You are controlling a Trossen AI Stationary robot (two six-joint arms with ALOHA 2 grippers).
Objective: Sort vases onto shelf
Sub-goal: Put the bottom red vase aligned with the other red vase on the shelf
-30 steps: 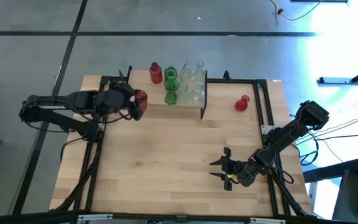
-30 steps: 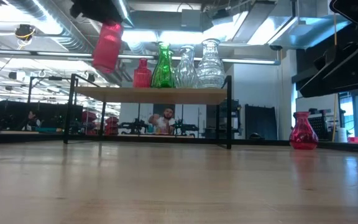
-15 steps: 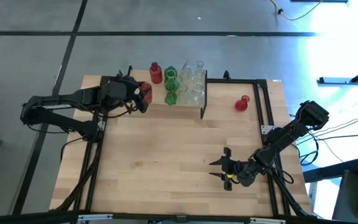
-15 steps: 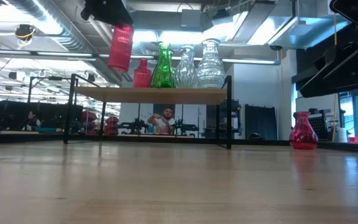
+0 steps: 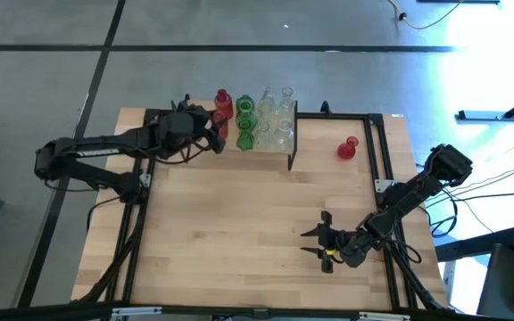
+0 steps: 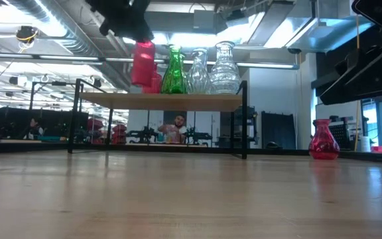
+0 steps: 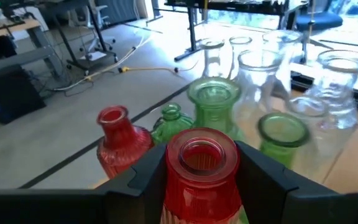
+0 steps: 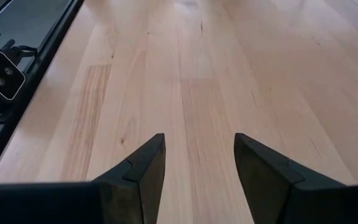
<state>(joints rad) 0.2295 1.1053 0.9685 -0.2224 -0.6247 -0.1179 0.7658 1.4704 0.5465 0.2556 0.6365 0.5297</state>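
Over the left end of the low light-wood shelf on thin black legs (image 6: 164, 101), my left gripper (image 5: 205, 132) is squeezing a ribbed red glass vase with a narrow neck (image 6: 142, 63) between its two fingers. A second ago this vase hung a little farther left over the shelf. Now I have carried it across, so it floats just above the board, right beside the other red glass vase (image 7: 118, 140) that stands there already. It is in the air, not down yet.

From my left wrist I look down into the open mouth of the vase I hold. Past it stand three green glass vases (image 7: 213, 106) and some clear glass vases (image 7: 337, 84), all close together on the shelf.

This means the carry is nearly done. I think my next job is to lower the vase slowly next to its red friend and then let go. The spot is tight, so I could bump the red one or the green ones and tip them.

One more small red round-bellied glass vase (image 5: 348, 147) waits on the big wooden table (image 5: 239, 232), well apart from the shelf. My right gripper (image 5: 315, 242) rests low over the table with its fingers apart, holding nothing.
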